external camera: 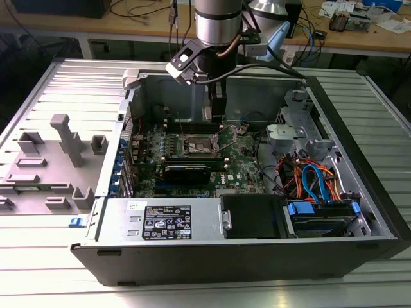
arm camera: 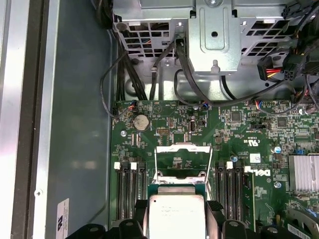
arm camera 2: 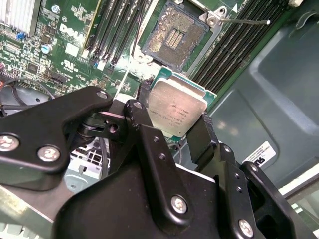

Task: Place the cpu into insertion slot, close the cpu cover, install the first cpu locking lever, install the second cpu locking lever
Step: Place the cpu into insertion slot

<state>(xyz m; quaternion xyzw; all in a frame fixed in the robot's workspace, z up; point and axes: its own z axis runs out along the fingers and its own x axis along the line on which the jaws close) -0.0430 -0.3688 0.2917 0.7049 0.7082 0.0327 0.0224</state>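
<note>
**We hold the cpu (arm camera 2: 175,105) by the slot (arm camera 2: 174,36)**

Our end effector (arm camera 2: 174,113) is clamped on the cpu, gripping two of its edges, over the board (arm camera 2: 60,45). The slot lies open near the board's middle, with its cover (arm camera: 180,147) tipped up.

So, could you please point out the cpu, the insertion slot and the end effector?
cpu (arm camera 2: 178,105): second wrist view, middle of its silvery top.
insertion slot (arm camera 2: 174,37): second wrist view, its dark centre.
end effector (arm camera 2: 174,113): second wrist view, midway between fingertips holding the cpu.

cpu (arm camera 2: 175,109) edges behind hand (arm camera 2: 171,117)
</note>
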